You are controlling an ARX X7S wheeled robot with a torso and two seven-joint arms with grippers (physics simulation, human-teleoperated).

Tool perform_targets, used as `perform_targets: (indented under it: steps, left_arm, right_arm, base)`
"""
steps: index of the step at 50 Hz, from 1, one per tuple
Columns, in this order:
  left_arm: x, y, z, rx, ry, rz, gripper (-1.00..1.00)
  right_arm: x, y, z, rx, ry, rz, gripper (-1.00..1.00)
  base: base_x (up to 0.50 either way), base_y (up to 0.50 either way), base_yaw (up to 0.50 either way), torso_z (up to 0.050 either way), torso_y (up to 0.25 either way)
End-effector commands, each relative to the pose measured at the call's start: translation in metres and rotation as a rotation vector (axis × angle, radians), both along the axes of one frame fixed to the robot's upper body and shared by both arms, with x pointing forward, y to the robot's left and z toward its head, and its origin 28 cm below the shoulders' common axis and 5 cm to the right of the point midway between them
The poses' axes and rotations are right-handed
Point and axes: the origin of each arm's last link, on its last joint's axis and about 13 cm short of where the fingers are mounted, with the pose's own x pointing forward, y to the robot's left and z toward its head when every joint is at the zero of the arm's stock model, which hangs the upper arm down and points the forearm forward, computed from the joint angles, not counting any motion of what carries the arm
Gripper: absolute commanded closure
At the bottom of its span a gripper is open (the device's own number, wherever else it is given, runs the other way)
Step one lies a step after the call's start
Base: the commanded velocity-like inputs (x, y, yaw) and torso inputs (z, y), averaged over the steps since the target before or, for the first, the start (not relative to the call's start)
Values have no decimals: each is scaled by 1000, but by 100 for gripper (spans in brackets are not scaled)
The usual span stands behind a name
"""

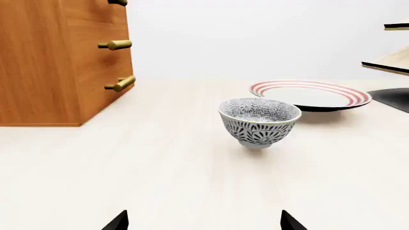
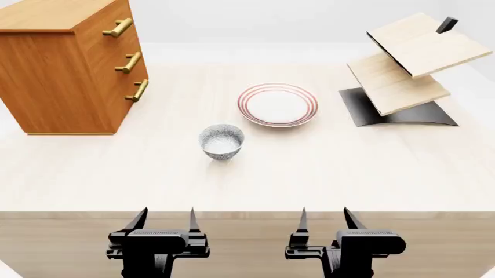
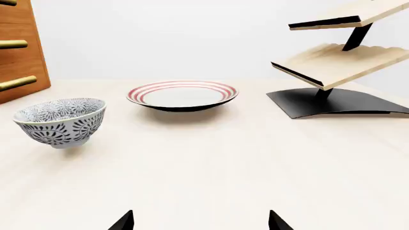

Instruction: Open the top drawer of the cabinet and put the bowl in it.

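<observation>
Table (image 2: 348, 174) | bowl (image 2: 221, 141) upright, well ahead of left claw (image 2: 164, 219)

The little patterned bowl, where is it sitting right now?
In the head view, the small grey-blue patterned bowl stands upright on the pale table, left of centre, between the orange-brown wooden cabinet and the red-ringed white plate, touching neither.

Plenty of bare table (image 2: 325, 174) between the near edge and the bowl (image 2: 221, 141); bowl stands alone, apart from the plate (image 2: 277, 105) behind it; cabinet (image 2: 66, 75) front faces open tabletop; rack (image 2: 402, 72) crowds the far right.
</observation>
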Motion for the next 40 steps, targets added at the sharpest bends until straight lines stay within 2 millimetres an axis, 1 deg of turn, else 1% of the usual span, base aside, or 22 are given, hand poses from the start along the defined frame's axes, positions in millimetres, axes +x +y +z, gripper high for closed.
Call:
perform_targets:
  steps: [1,13,19,24,26,33,40]
  left_arm:
    - [1,0,1,-8,1,2,-100]
    - [6,0,0,-36,31,4,-100]
    - [5,0,0,-38,39,-4,-100]
    - [3,0,3,-57,48,-33,-100]
    - [3,1,5,-90,40,-34,-100]
    - [2,1,12,-113,25,-52,-100]
    - [2,2,30,-108,-6,-72,-100]
  right_arm:
    - [0,0,1,1,-1,3,-100]
    - [6,1,1,0,6,2,-100]
    - [5,1,1,-2,7,2,-100]
    - [5,1,1,-2,7,1,-100]
    - [4,1,1,-1,6,1,-100]
    - [3,1,5,-4,-6,-1,-100]
    - [0,-2,18,-12,-26,-2,-100]
  base:
    - [0,0,0,0,0]
    - [0,0,0,0,0]
    - [0,0,0,0,0]
    - [0,0,0,0,0]
    - [0,0,0,0,0]
    - [0,0,0,0,0]
    - [0,0,0,47,0]
